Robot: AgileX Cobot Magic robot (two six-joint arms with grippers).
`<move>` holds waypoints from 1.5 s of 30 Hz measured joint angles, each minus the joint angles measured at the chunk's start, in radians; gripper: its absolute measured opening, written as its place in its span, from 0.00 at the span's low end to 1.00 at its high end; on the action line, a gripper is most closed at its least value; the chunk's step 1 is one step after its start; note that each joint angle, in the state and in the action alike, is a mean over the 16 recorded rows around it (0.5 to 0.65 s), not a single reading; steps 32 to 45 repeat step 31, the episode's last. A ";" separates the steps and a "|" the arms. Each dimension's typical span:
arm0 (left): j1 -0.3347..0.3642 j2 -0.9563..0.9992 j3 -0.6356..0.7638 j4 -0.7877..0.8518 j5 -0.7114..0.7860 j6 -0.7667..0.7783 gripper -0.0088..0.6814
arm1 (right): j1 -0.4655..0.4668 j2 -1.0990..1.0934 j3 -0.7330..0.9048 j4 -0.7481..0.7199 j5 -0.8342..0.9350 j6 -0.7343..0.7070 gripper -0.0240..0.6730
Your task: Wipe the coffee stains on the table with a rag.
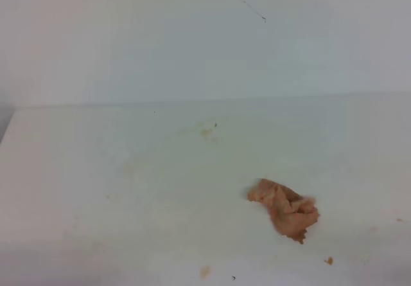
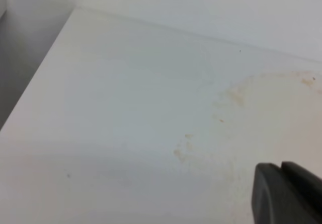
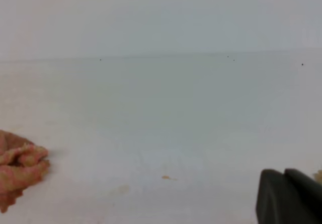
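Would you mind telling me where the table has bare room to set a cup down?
The table is free left of the rag, apart from faint coffee stains near the back. More room lies right of the rag, up to the wall. Small specks dot the front edge.

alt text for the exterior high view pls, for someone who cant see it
A crumpled salmon-pink rag lies alone on a white table, right of centre and toward the near edge. Only faint brownish stains and a few small specks mark the surface around it. A pale wall with a thin dark scratch stands behind, and no arm or claw appears in this view.
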 joint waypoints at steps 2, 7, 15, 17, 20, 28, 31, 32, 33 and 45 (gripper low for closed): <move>0.000 0.000 0.000 0.000 0.000 0.000 0.01 | 0.000 -0.001 0.000 0.000 0.000 0.000 0.03; 0.000 0.000 0.000 0.000 0.000 0.000 0.01 | 0.000 0.000 0.000 0.000 0.000 0.000 0.03; 0.000 0.000 0.000 0.000 0.000 0.000 0.01 | 0.000 0.001 0.000 0.000 0.000 0.000 0.03; 0.000 0.000 -0.002 0.000 0.000 0.000 0.01 | 0.000 0.002 0.000 0.000 0.000 0.000 0.03; 0.000 0.000 -0.005 0.000 0.000 0.000 0.01 | 0.000 0.002 0.000 0.000 0.000 0.000 0.03; 0.000 0.000 -0.011 0.000 0.000 0.000 0.01 | -0.001 0.004 0.000 0.000 0.001 0.000 0.03; 0.000 0.000 -0.011 0.000 0.000 0.000 0.01 | -0.001 0.004 0.000 0.000 0.001 0.000 0.03; 0.000 0.000 -0.011 0.000 0.000 0.000 0.01 | -0.001 0.004 0.000 0.000 0.001 0.000 0.03; 0.000 0.000 -0.011 0.000 0.000 0.000 0.01 | -0.001 0.004 0.000 0.000 0.001 0.000 0.03; 0.000 0.000 -0.011 0.000 0.000 0.000 0.01 | -0.001 0.004 0.000 0.000 0.001 0.000 0.03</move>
